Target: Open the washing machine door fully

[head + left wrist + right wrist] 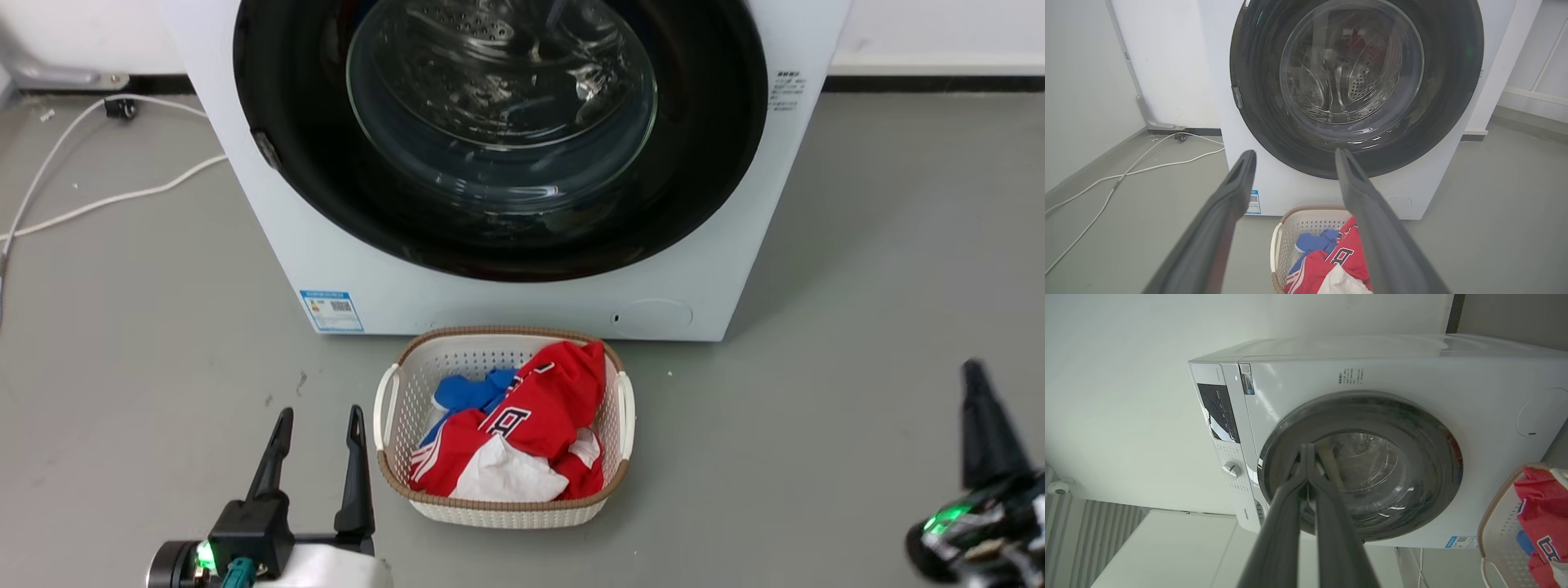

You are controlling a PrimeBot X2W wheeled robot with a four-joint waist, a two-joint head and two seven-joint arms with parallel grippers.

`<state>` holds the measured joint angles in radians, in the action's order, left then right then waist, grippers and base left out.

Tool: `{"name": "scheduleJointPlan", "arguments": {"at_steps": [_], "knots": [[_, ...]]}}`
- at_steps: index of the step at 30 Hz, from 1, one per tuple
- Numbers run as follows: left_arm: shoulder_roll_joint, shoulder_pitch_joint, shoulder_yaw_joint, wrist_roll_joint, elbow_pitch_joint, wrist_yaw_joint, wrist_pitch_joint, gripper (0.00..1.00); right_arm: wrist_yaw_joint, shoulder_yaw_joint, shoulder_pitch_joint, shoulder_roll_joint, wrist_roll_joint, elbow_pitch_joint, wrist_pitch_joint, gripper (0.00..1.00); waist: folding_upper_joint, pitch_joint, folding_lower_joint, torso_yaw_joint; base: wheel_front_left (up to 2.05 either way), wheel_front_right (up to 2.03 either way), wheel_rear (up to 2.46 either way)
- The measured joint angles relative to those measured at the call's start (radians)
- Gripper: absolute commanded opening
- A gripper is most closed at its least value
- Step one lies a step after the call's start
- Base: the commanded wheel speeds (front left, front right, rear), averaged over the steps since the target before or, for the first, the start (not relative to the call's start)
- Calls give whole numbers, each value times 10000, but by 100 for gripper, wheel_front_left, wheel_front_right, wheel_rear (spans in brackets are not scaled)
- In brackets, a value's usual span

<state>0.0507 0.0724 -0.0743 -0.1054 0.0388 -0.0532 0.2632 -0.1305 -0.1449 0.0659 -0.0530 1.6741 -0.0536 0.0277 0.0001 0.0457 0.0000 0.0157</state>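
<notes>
The washing machine door (502, 139) is shut flat on the washing machine (490, 302), so all the opening is left to do; my left end effector (320, 411) is spread wide and empty, and my right end effector (1308, 451) is pinched together, holding nothing.

Laundry room: washing machine (506, 298), basket (506, 333) of clothes (535, 416).

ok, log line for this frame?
stage: pre-contact | round glossy black washing machine door: shut, untouched | left gripper: open, empty | right gripper: shut, empty
</notes>
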Motion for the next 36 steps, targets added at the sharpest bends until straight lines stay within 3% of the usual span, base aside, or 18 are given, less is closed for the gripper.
{"name": "scheduleJointPlan", "arguments": {"at_steps": [8,16,26,36], "knots": [[0,-830,-38,357,-238,15,0,100,0,-1618,-3154,-991,224,1893,564,0,0,1096,0,192,0,0,0],[2,-1639,-125,422,-537,0,0,100,0,-1847,-6067,-2159,-142,3396,1275,0,0,2364,2,505,0,0,0],[2,-2313,-316,301,-802,-184,0,100,0,-631,-9449,-3350,-1120,4826,2393,0,0,3928,2,972,0,0,0],[2,-2602,-502,94,-869,-366,0,100,0,740,-11133,-4008,-2080,5797,3517,0,0,4759,2,1398,0,0,0]]}}
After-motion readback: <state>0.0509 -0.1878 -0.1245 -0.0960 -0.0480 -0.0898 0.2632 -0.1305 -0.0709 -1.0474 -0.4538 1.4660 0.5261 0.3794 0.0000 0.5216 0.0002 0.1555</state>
